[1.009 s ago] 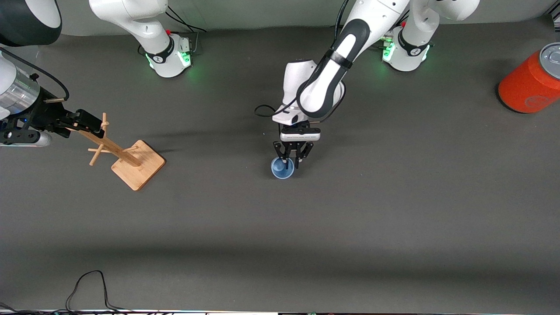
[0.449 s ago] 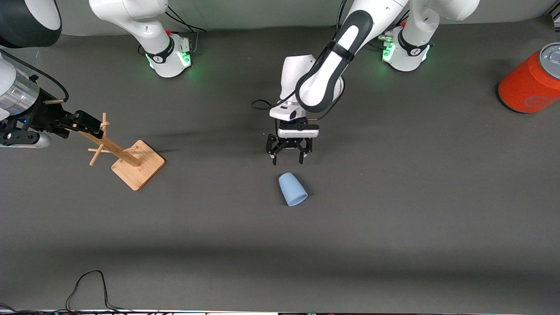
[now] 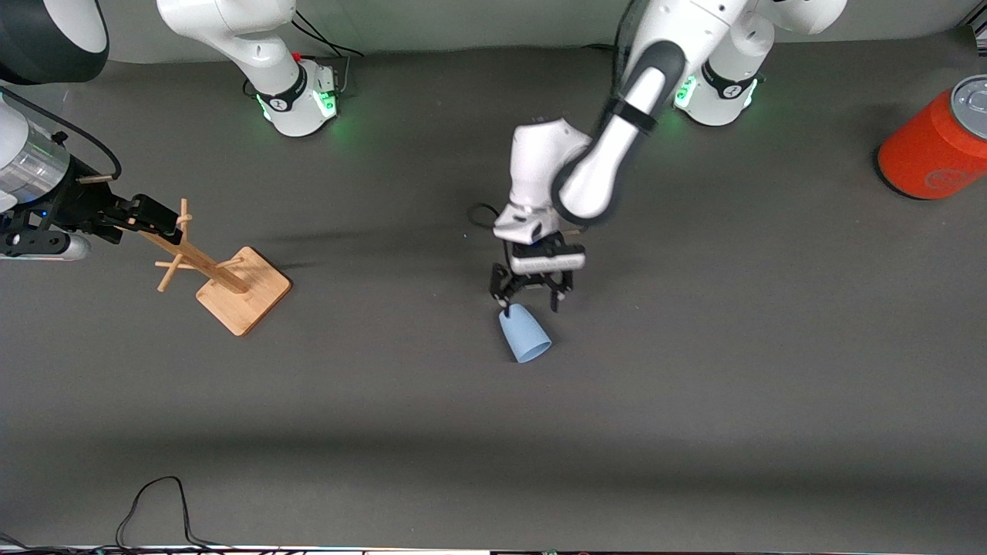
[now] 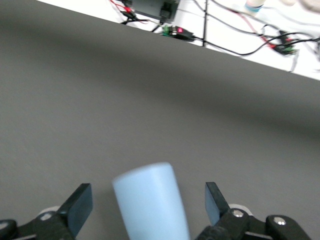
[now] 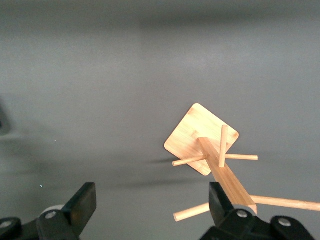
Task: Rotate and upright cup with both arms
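Table lay bare around the cup, and we saw it on its side mid-table, just under the left gripper, fingers spread and holding nothing. Over the wooden rack, our right gripper waited, open-fingered.

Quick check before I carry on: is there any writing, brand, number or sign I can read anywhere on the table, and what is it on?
No readable text in any view.
Orange can: a faint round emblem low on its side, too blurred to read.
Cup: plain, no marking.
Wooden rack: plain, no marking.
Arm bases: small dark marks on the collars, too small to read.
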`<action>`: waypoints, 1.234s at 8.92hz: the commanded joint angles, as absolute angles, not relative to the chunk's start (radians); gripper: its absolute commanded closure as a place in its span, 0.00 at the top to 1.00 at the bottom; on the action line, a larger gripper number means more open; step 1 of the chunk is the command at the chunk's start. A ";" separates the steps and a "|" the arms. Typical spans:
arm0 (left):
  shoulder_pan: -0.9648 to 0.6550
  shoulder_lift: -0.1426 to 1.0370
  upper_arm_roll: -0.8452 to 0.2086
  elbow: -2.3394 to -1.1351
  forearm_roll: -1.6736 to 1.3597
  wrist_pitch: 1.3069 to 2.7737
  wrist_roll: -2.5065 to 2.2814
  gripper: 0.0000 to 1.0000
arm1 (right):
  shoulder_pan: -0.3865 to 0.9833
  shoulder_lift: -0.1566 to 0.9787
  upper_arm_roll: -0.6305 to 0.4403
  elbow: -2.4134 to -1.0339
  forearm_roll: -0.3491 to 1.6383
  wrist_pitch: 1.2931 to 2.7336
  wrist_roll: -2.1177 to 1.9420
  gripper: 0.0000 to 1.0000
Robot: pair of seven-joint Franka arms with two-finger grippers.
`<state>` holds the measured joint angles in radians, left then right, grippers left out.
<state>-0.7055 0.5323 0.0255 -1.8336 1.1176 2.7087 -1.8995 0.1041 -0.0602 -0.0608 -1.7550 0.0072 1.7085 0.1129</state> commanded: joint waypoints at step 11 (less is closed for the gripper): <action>-0.578 0.796 -0.063 -1.462 0.025 2.202 -0.921 0.98 | 0.100 -0.035 -0.054 -1.712 0.006 1.683 0.095 1.00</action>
